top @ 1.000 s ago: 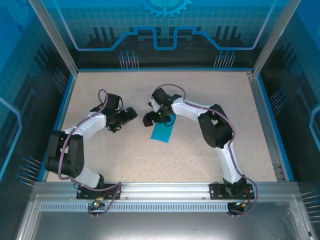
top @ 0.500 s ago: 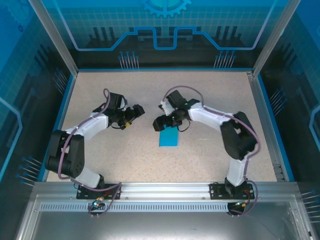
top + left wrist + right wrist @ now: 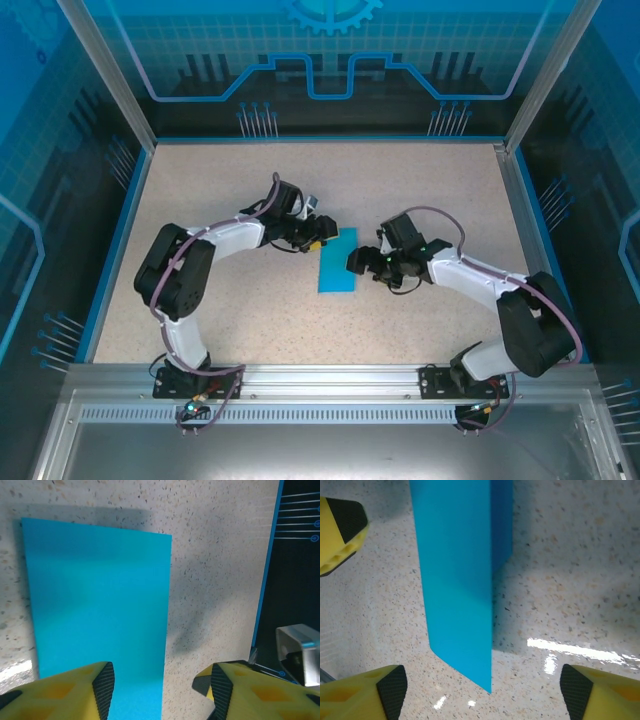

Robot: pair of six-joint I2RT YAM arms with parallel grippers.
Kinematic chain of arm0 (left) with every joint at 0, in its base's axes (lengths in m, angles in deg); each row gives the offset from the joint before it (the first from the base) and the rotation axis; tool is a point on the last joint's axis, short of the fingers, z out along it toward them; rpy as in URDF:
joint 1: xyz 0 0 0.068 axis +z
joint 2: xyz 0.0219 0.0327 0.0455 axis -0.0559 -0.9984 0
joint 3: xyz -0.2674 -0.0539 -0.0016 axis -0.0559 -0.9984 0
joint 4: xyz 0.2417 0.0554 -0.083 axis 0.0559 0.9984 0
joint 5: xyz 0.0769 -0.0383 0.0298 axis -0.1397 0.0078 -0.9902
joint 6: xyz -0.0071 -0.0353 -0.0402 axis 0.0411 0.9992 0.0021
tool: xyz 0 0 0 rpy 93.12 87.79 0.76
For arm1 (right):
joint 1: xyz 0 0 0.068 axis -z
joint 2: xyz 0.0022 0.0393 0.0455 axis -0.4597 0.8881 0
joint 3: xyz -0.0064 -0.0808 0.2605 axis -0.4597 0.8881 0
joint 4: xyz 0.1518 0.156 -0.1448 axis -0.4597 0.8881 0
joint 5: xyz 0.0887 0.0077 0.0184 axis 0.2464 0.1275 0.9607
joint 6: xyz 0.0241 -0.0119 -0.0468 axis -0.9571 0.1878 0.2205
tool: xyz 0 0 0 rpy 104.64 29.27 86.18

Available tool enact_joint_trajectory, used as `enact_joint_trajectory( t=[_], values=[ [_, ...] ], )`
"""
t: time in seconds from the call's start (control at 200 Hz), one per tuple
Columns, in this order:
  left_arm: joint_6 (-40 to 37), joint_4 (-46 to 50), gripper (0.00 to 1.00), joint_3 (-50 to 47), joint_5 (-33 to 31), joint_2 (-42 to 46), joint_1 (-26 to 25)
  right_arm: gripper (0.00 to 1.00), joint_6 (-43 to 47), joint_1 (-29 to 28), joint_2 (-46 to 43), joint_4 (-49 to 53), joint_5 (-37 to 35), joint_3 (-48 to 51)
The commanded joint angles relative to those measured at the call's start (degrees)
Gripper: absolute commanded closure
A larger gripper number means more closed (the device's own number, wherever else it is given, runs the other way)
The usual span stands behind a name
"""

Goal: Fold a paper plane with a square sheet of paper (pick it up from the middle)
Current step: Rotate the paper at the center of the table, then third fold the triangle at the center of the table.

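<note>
From above, both arms bend in over the speckled table (image 3: pixel 430 190). The left arm is folded sharply at the elbow and its forearm stretches right, so the left claw (image 3: pixel 318 238) sits at the far left corner of the paper (image 3: pixel 338 265). The right arm sweeps in low from the right edge, with the right claw (image 3: pixel 357 262) just beside the paper's right side. The blue paper lies mid-table between them as a narrow folded strip. Its long axis runs from far to near, with the far end leaning slightly right. How wide either claw stands cannot be told from this height.

At the left wrist, the left claw (image 3: pixel 159 682) has its yellow fingers (image 3: pixel 75 690) about half open and grips nothing. One black pad hangs over the paper (image 3: pixel 95 600) and the other over bare table (image 3: pixel 215 580). The strip runs lengthwise away from the claw, its far short edge square across the top.

At the right wrist, the right claw (image 3: pixel 481 684) is spread wide and also empty. The paper (image 3: pixel 455 570) narrows to a corner pointing down between the fingertips. That corner appears raised, with a shadow beneath it. A yellow finger (image 3: pixel 339 535) of the left claw shows at the upper left.
</note>
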Motion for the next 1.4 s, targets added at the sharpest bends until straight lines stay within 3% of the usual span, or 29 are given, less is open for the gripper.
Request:
enact_joint_trajectory(
  t=[0.0,0.415,0.63,0.76,0.91,1.02,1.205,1.396],
  values=[
    [1.77,-2.19,0.44,1.69,2.73,-1.31,0.06,0.21,-6.2,-0.76,-0.04,-6.73,2.54,2.73],
    [1.21,0.21,0.45,2.92,1.98,-3.45,0.03,0.53,-14.59,-3.55,3.48,-18.24,3.71,7.86],
    [0.81,0.71,0.45,3.52,1.98,-4.18,0.03,0.57,-17.39,-4.78,3.27,-20.71,4.01,9.45],
    [0.33,1.18,0.46,3.93,2.01,-4.35,0.05,0.69,-18.74,-5.25,3.12,-21.72,3.96,10.02],
    [0.11,1.48,0.46,4.32,2.03,-4.86,0.04,0.86,-20.36,-5.65,1.08,-17.32,1.04,10.23],
    [0.53,0.88,0.46,4.62,2.88,-5.38,0.03,0.93,-19.32,-5.33,-0.85,-9.84,-0.56,8.7],
    [0.44,0.54,0.46,4.52,3.98,-5.62,-0.66,0.94,-15.0,-3.09,-1.63,0.79,1.46,5.33],
    [-0.04,0.65,0.46,4.02,3.93,-5.95,-0.84,0.94,-11.98,-1.89,0.52,4.43,3.47,2.19]
  ],
)
